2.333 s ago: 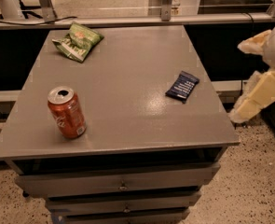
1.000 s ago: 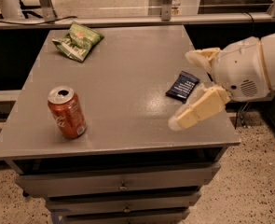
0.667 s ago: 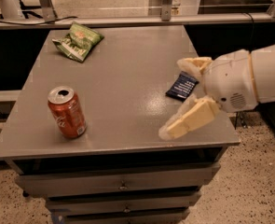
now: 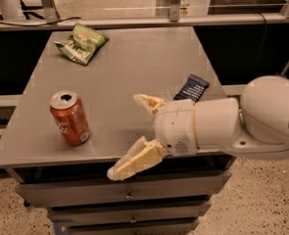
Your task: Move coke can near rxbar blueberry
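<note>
The coke can (image 4: 69, 118) stands upright near the front left of the grey table (image 4: 124, 67). It is red-orange with a silver top. The rxbar blueberry (image 4: 191, 87), a flat dark navy wrapper, lies at the right side of the table, partly behind my arm. My gripper (image 4: 127, 133) comes in from the right over the table's front edge, its two cream fingers spread wide apart and holding nothing. It is to the right of the can, a short gap away.
A green chip bag (image 4: 82, 43) lies at the back left of the table. Drawers (image 4: 129, 196) run below the front edge. A rail and dark gap lie behind the table; speckled floor surrounds it.
My arm has swung from the table's right side leftward across the front, closing toward the can. The can, bar and chip bag have not moved.
</note>
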`<state>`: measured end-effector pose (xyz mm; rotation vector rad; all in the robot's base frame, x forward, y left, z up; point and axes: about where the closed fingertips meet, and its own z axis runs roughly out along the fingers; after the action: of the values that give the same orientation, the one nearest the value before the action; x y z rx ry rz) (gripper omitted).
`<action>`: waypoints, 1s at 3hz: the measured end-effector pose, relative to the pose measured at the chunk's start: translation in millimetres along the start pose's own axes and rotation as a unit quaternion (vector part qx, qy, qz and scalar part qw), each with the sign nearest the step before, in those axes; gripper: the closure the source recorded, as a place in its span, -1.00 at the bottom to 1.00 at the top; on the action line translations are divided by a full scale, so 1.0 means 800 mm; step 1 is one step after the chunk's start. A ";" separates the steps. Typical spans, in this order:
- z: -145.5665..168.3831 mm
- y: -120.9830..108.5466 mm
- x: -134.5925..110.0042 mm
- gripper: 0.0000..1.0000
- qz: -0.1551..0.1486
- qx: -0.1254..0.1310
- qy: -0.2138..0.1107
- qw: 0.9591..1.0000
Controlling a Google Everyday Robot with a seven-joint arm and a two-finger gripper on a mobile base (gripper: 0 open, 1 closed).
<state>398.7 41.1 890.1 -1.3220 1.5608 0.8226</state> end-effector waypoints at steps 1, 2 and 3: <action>0.065 0.010 -0.009 -1.00 -0.002 -0.018 -0.050 0.999; 0.116 0.005 -0.012 -1.00 -0.007 -0.023 -0.093 0.995; 0.144 -0.002 -0.013 -0.95 -0.010 -0.021 -0.119 0.993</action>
<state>425.1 148.5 856.9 -1.2183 1.3475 0.9695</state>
